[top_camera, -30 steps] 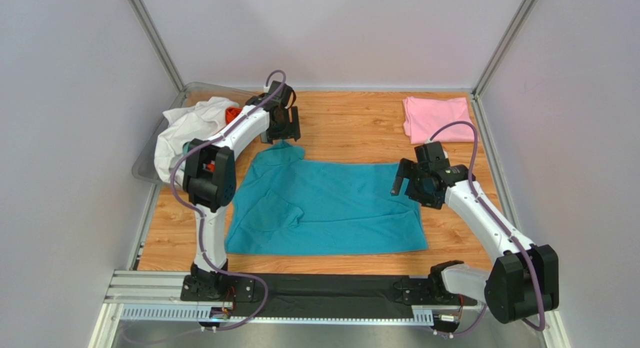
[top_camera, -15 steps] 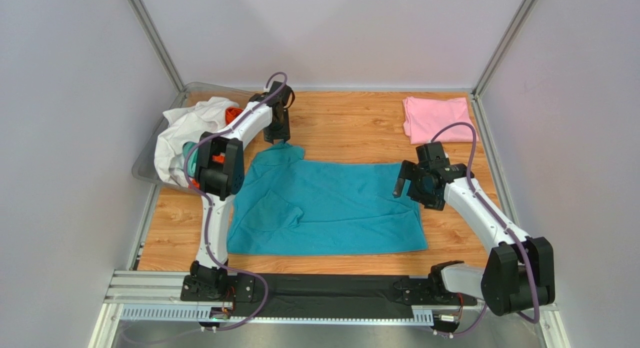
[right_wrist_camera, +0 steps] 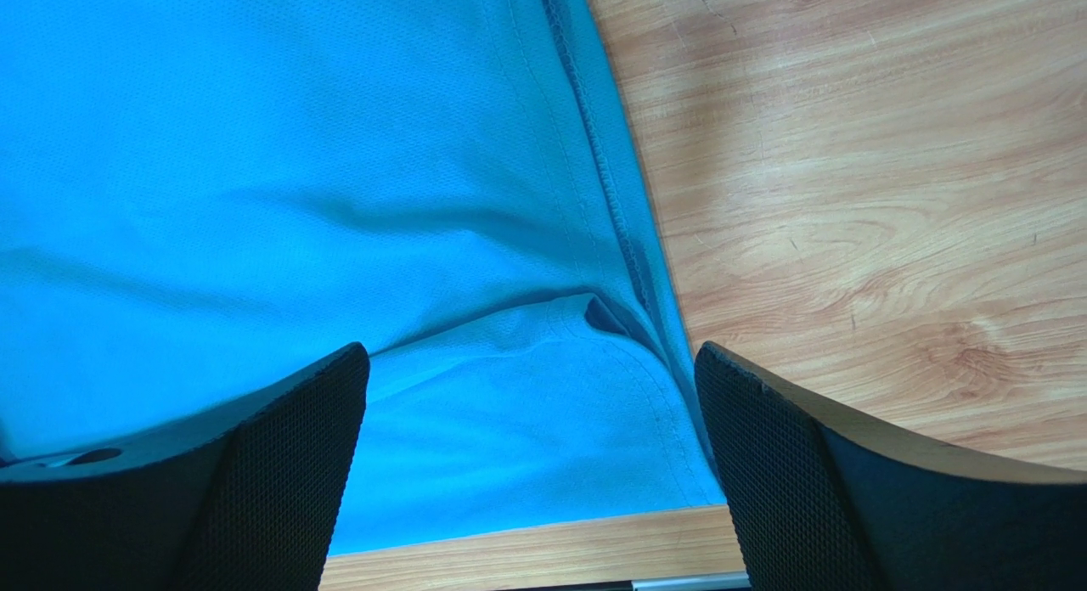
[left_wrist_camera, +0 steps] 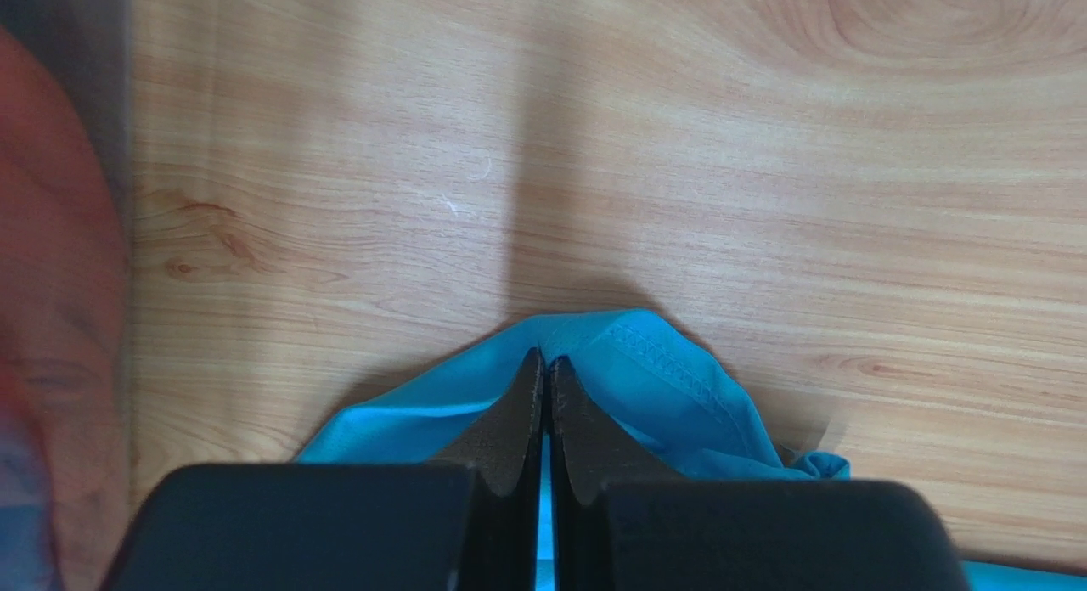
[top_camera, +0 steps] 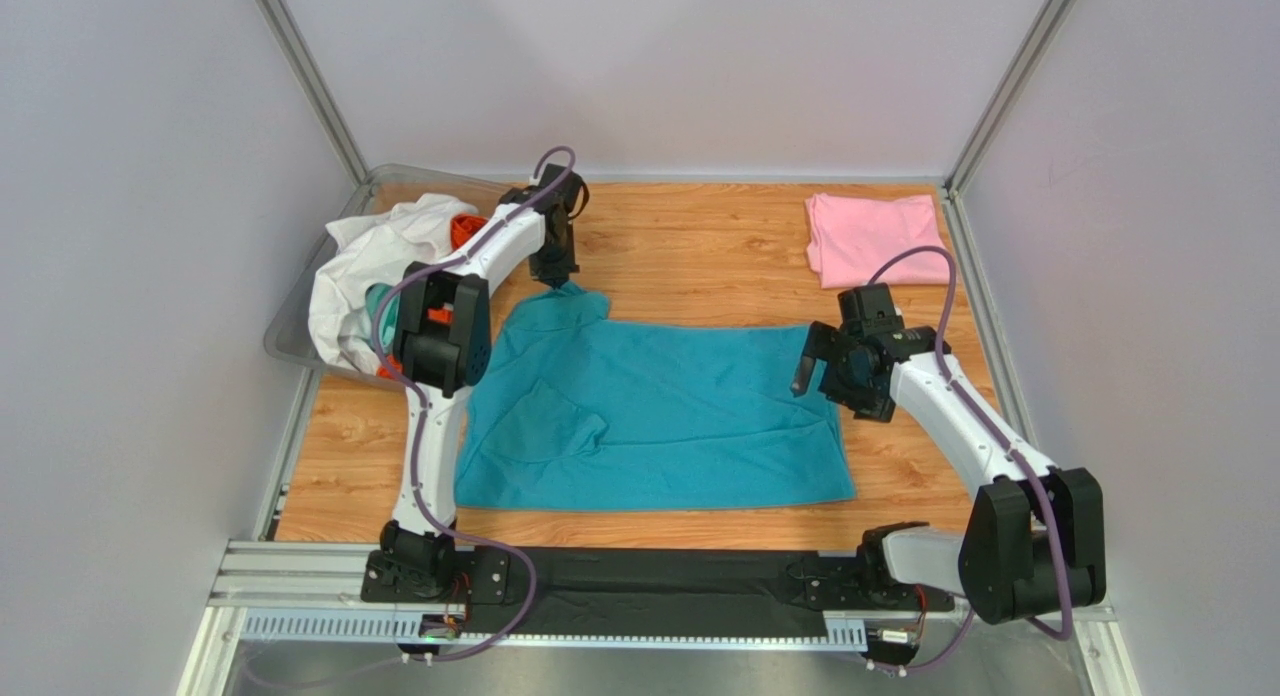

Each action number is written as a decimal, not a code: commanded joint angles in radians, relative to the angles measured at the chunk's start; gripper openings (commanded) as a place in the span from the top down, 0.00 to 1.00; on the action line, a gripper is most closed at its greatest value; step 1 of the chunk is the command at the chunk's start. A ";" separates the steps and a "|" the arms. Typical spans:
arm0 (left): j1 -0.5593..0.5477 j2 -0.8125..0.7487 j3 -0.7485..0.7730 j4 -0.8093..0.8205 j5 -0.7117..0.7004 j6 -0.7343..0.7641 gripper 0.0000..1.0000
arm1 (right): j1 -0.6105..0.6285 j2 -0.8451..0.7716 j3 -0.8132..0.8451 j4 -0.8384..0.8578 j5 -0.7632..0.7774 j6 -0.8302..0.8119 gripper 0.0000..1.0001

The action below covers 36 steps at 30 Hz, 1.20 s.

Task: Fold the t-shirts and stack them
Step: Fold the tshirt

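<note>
Teal t-shirt (top_camera: 661,411) lies spread on the wooden worktop (top_camera: 706,254), long axis running left to right. Left fingers (left_wrist_camera: 521,419) are pinched shut on its far left corner; right fingers (right_wrist_camera: 274,451) gape wide, empty, over the shirt's right edge

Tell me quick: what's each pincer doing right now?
Left pincer: closed, pinching the teal t-shirt at its far-left corner.
Right pincer: open, empty, over the same shirt's right edge.
</note>
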 commanded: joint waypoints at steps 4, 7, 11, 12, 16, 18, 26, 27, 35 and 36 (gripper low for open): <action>0.014 -0.027 0.036 0.038 -0.010 0.059 1.00 | -0.020 -0.015 -0.005 0.032 -0.010 -0.018 0.00; 0.015 -0.069 0.007 0.077 -0.028 0.093 1.00 | -0.028 -0.009 0.005 0.032 -0.006 -0.023 0.00; 0.015 -0.109 -0.019 0.097 -0.048 0.120 1.00 | -0.040 0.009 0.029 0.040 0.001 -0.024 0.00; 0.015 -0.122 -0.024 0.098 -0.051 0.122 1.00 | -0.041 0.014 0.037 0.038 0.004 -0.024 0.00; 0.017 -0.153 -0.053 0.109 -0.098 0.122 1.00 | -0.058 0.044 0.071 0.056 0.011 -0.020 0.00; 0.017 -0.164 -0.060 0.111 -0.112 0.128 1.00 | -0.064 0.069 0.092 0.061 0.023 -0.011 0.00; 0.019 -0.190 -0.092 0.138 -0.107 0.160 1.00 | -0.080 0.194 0.159 0.119 0.046 0.017 0.00; 0.019 -0.193 -0.102 0.144 -0.093 0.159 1.00 | -0.080 0.208 0.185 0.122 0.069 0.026 0.00; 0.019 -0.271 -0.209 0.193 -0.043 0.129 1.00 | -0.080 0.449 0.392 0.193 0.105 0.051 0.03; 0.019 -0.277 -0.215 0.196 -0.043 0.128 1.00 | -0.080 0.474 0.413 0.193 0.109 0.052 0.04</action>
